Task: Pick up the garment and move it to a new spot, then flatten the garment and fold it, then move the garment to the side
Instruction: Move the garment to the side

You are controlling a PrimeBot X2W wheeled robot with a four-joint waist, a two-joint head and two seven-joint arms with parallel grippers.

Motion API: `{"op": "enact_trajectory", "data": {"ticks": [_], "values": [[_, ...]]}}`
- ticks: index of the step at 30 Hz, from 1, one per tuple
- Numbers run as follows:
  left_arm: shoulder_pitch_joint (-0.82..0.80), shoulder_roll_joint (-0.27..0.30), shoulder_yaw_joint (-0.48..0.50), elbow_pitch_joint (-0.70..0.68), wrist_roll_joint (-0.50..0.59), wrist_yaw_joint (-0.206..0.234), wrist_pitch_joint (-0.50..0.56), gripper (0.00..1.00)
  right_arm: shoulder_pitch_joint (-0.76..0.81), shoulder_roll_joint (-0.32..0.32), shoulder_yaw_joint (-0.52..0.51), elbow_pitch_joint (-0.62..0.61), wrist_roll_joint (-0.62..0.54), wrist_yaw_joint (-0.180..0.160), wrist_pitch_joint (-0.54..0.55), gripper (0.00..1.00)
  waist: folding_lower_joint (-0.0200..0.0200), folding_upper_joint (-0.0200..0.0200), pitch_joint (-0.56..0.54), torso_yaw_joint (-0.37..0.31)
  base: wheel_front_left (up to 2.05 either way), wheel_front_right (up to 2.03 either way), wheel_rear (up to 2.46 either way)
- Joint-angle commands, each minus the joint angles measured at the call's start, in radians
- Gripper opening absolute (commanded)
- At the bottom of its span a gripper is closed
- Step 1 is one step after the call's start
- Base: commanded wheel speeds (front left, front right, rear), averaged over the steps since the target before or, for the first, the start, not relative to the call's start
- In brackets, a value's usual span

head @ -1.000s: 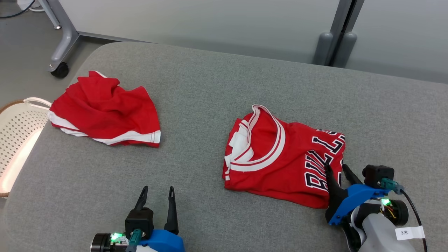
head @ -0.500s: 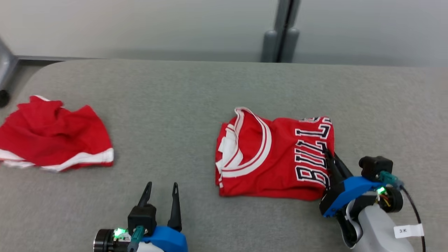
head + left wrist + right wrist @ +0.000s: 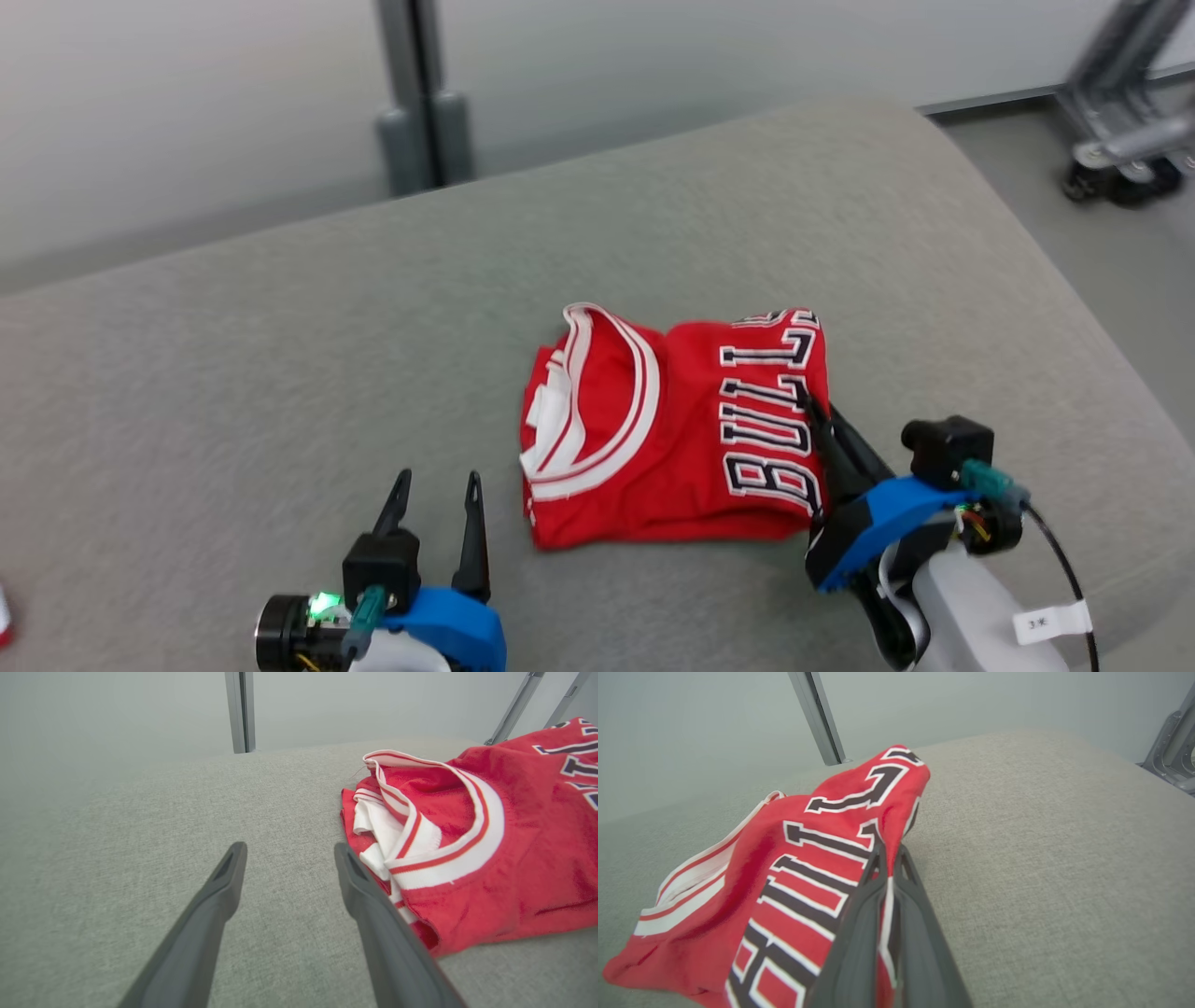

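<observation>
Head view, near to far. Left gripper at the near edge of the desk: jaws released, wide apart, nothing between them. Left wrist view puts its right finger just beside the near left corner of the garment; whether they touch, cannot tell. Right gripper reaches in from the near right, jaws clenched on the garment's right edge. Right wrist view confirms it: red cloth and a strip of white trim pinched between the 2 fingers, edge raised a little off the desk. Garment is a red jersey lying mid-desk as a compact folded stack, collar to the left, lettering to the right. Beyond it is bare grey desk, then a grey post at the far wall and a wheeled frame on the floor far right.

My read: fold looks done, so step 3 is in hand, moving the garment to the side. Grip is 1 pinch on 1 edge. Next move calls for a low, slow pull toward the right side of the desk, where there's room. Lift high and the layers will likely hang open and lose the fold. Dragging over the fabric surface may also bunch the far corner. Left arm is free to support the collar side if the stack starts sliding apart.
</observation>
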Motion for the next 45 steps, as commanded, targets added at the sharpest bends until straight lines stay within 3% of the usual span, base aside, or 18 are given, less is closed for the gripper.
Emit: {"op": "enact_trajectory", "data": {"ticks": [1, 6, 14, 20, 26, 38, 39, 40, 41, 45], "values": [[-0.019, 0.0, -0.005, 0.001, 0.002, 0.0, -0.003, 1.0, 0.007, -0.005, 0.014, -0.007, 0.018, 0.0, -0.006, 0.0, 0.0, -0.0002, -0.043, -0.093, 0.0, 0.0, 0.0], [-0.043, 0.0, -0.011, 0.003, 0.008, -0.004, -0.003, 1.0, 0.005, -0.005, 0.048, -0.025, 0.044, 0.0, -0.006, 0.0, 0.0, -0.0002, -0.019, -0.194, 0.0, 0.0, 0.0], [-0.068, 0.001, -0.022, 0.012, 0.019, -0.009, -0.003, 1.0, -0.022, -0.004, 0.031, -0.016, 0.004, 0.0, -0.006, 0.0, 0.0, -0.0002, 0.016, -0.203, 0.0, 0.0, 0.0], [-0.092, 0.0, -0.04, 0.025, 0.036, -0.018, -0.003, 1.0, -0.111, -0.061, -0.003, 0.015, -0.074, 0.0, -0.006, 0.0, 0.0, -0.0002, 0.065, -0.124, 0.0, 0.0, 0.0], [-0.123, 0.0, -0.043, 0.029, 0.061, -0.023, -0.003, 1.0, -0.246, -0.186, -0.054, 0.118, -0.165, 0.0, -0.006, 0.0, 0.0, -0.0002, 0.122, -0.017, 0.0, 0.0, 0.0], [-0.156, 0.0, -0.05, 0.02, 0.085, -0.016, -0.003, 1.0, -0.422, -0.421, -0.392, 0.326, -0.435, 0.0, -0.006, 0.0, 0.0, -0.0002, 0.202, 0.16, 0.0, 0.0, 0.0], [-0.158, 0.0, -0.046, 0.019, 0.087, -0.015, -0.003, 1.0, -0.426, -0.43, -0.436, 0.334, -0.456, 0.0, -0.006, 0.16, 0.0, -0.0002, 0.206, 0.167, 0.0, 0.0, 0.0], [-0.16, 0.0, -0.046, 0.017, 0.09, -0.014, -0.003, 1.0, -0.428, -0.445, -0.495, 0.332, -0.474, 0.0, -0.006, 0.43, 0.0, -0.0002, 0.211, 0.174, 0.0, 0.0, 0.0], [-0.162, 0.0, -0.043, 0.018, 0.091, -0.012, -0.002, 1.0, -0.429, -0.449, -0.559, 0.316, -0.495, -0.001, -0.006, 1.0, 0.0, -0.0002, 0.215, 0.178, 0.0, 0.0, 0.0], [-0.164, 0.003, -0.029, 0.019, 0.101, -0.011, -0.002, 1.0, -0.404, -0.39, -0.76, 0.21, -0.604, 0.0, -0.005, 1.0, 0.0, -0.0002, 0.219, 0.185, 0.0, 0.0, 0.0]]}}
